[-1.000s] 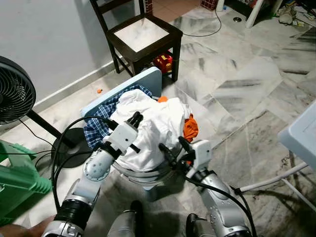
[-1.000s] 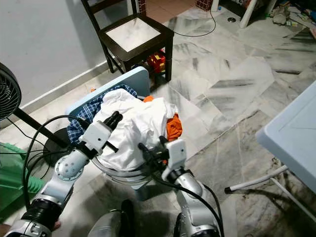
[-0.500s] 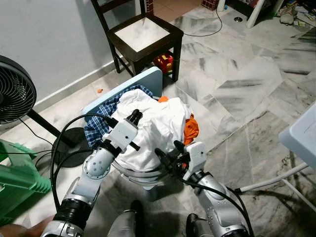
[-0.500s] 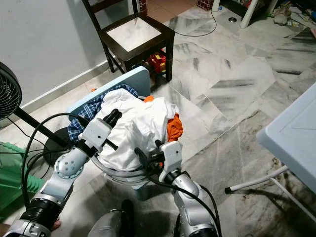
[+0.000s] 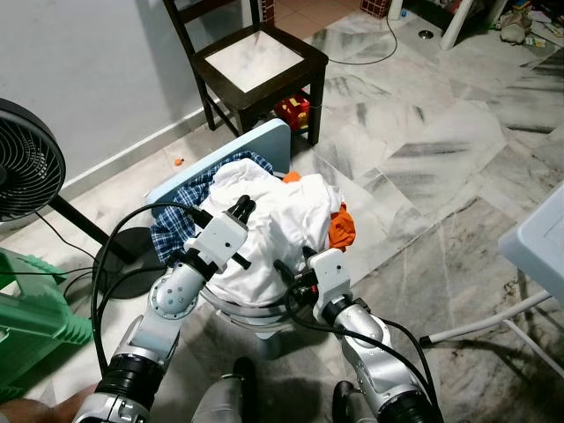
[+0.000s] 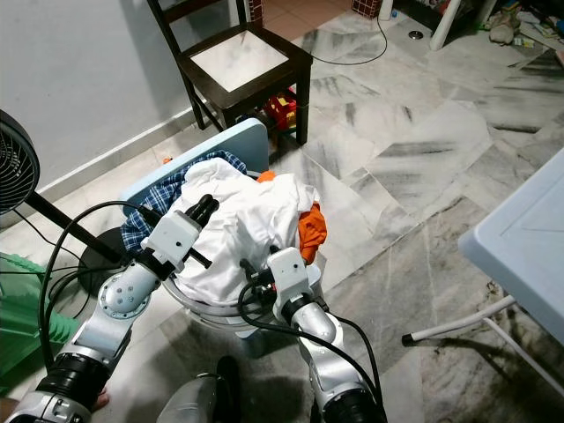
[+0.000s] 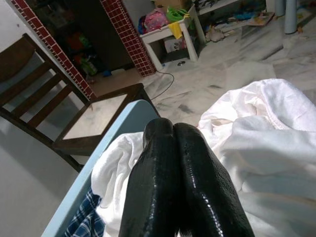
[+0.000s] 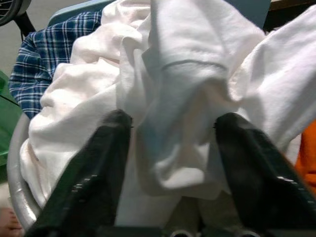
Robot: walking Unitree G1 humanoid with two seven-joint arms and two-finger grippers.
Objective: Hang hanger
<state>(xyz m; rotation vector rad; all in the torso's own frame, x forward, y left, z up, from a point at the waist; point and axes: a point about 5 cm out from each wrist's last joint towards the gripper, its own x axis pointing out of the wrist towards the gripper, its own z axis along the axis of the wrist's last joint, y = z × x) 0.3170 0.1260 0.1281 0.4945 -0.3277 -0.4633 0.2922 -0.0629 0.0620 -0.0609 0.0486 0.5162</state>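
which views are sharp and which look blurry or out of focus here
Left eye view: evenly lit and sharp on the white shirt and chair. Left wrist view: shut end effector soft, background crisp. Right wrist view: open end effector blurred, near cloth slightly soft.

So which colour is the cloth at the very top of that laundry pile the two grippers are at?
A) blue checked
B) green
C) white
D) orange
C: white cloth lies on top of the pile, with the blue checked cloth under one side and an orange piece at the other.
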